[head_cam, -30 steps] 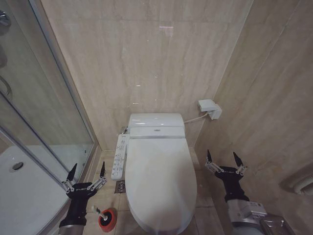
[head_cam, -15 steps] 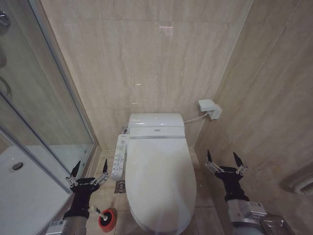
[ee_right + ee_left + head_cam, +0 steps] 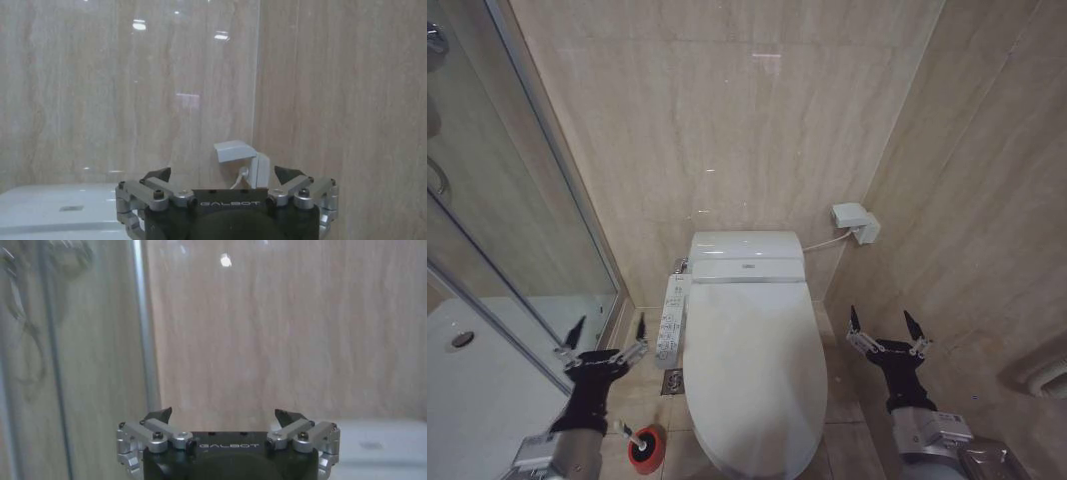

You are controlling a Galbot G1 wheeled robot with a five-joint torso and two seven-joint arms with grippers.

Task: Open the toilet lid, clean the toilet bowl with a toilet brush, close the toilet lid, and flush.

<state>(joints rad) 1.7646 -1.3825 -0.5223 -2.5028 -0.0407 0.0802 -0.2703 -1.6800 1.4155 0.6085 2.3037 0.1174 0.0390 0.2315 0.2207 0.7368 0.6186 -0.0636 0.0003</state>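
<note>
Showing: a closed toilet between two raised arms, seen from the head camera.
Lid [image 3: 755, 375]: shut flat over the bowl, glossy white, its wide end toward the tank [image 3: 745, 246] at the back wall.
Control panel [image 3: 671, 320]: a white button strip along the lid's left edge.
Brush [image 3: 631, 434]: standing in its red cup [image 3: 647, 448] on the floor, just beside the toilet's front left, near the shower door [image 3: 547, 250].
Left pincer [image 3: 607, 335]: fingers apart and empty, held above the floor between the shower door and the control panel, above the brush.
Right pincer [image 3: 884, 327]: fingers apart and empty, held to the right of the toilet, close to the side wall.
Wall box [image 3: 855, 221]: white, with a cable, mounted in the corner right of the tank.
</note>
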